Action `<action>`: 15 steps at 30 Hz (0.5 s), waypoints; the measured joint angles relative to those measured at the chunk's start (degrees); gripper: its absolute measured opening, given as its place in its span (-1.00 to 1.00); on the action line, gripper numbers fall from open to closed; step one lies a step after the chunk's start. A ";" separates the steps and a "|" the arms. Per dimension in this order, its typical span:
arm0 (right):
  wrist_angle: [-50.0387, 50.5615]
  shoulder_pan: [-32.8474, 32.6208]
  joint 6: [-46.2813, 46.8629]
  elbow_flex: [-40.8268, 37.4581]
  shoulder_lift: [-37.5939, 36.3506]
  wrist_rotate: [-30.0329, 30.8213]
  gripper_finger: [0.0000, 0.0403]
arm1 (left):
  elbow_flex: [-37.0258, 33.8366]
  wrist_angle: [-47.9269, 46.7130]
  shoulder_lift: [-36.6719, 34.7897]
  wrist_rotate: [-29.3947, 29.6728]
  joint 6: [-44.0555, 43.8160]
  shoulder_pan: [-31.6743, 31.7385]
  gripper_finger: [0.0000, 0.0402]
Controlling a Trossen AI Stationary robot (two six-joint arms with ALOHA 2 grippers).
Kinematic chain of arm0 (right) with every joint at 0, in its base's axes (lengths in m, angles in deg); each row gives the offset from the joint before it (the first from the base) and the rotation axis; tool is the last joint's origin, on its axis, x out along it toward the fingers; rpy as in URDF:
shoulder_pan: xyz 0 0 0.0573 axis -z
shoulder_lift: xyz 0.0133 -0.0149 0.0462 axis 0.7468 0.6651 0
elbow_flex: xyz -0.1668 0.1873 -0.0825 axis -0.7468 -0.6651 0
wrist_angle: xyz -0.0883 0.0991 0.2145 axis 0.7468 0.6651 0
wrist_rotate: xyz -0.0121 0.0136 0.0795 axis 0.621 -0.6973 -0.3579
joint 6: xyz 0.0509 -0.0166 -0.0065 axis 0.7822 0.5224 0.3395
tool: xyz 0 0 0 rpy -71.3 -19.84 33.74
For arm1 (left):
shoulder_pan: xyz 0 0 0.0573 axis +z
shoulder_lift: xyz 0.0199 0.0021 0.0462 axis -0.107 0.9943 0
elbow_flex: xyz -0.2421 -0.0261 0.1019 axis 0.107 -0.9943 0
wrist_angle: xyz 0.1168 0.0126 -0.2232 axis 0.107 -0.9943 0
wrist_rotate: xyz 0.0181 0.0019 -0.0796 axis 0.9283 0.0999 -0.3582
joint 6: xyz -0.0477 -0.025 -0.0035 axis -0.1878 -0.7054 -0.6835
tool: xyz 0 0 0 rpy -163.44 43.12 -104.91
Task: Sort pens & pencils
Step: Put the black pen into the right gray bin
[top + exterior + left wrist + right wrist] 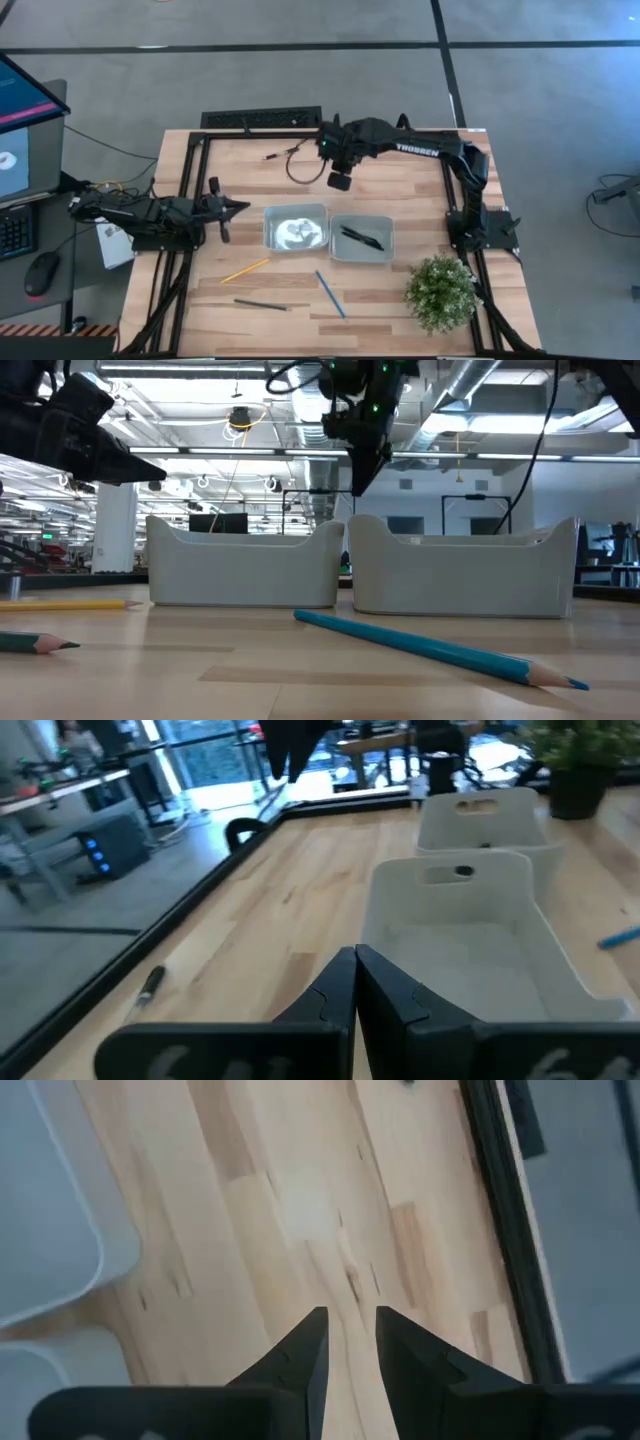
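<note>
Pens [361, 238] binned; right gripper [340, 181] hovers raised.

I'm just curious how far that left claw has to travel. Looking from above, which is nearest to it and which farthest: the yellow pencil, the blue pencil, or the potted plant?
From the left gripper, shut at the table's left side:
1. Yellow pencil, in front of it, left of centre.
2. Blue pencil, front centre.
3. Potted plant, front right corner.

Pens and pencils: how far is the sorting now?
Done: black pens lie in the right-hand grey tray. In hand: nothing; the right gripper hovers empty farther back, the left gripper waits shut. Left: one black pen near the far edge, plus the yellow pencil, blue pencil and dark pencil.
</note>
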 joint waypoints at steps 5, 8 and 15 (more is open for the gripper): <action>-6.49 4.26 -3.00 -5.20 -0.02 -10.15 -0.46 | -0.16 1.50 -0.02 6.63 -3.29 1.86 -1.00; -9.88 6.01 -3.02 -8.71 -0.02 -11.94 -0.46 | -0.17 1.62 -0.02 7.92 -4.67 3.84 -1.00; -18.02 7.37 -3.21 -14.55 -0.02 -12.11 -0.46 | -0.17 1.56 -0.01 4.43 -8.44 8.77 -1.00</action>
